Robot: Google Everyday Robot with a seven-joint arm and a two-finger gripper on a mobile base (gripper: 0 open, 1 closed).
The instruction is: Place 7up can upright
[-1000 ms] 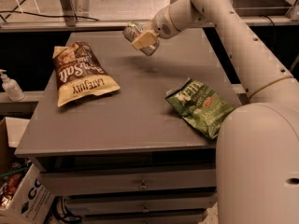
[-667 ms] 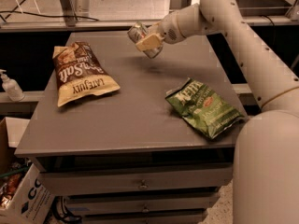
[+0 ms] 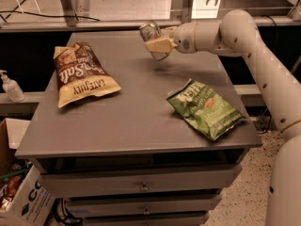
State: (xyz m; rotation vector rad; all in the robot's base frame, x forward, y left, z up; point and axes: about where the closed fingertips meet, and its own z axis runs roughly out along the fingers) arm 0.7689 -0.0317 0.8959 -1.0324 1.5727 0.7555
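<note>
The 7up can (image 3: 151, 33) is a small silver can held tilted in the air above the far middle of the grey table (image 3: 136, 121). My gripper (image 3: 157, 44) is shut on the can, its cream fingers (image 3: 160, 45) wrapped around the can's lower part. The white arm reaches in from the right. The can hangs a little above the tabletop and casts a faint shadow below it.
A brown chip bag (image 3: 81, 74) lies at the table's left. A green chip bag (image 3: 205, 109) lies at the right near the front edge. A white bottle (image 3: 10, 86) stands on a shelf at far left. A cardboard box (image 3: 23, 199) sits on the floor.
The arm has stretched out more level and the gripper with the can has shifted slightly right. The bags have not moved.
</note>
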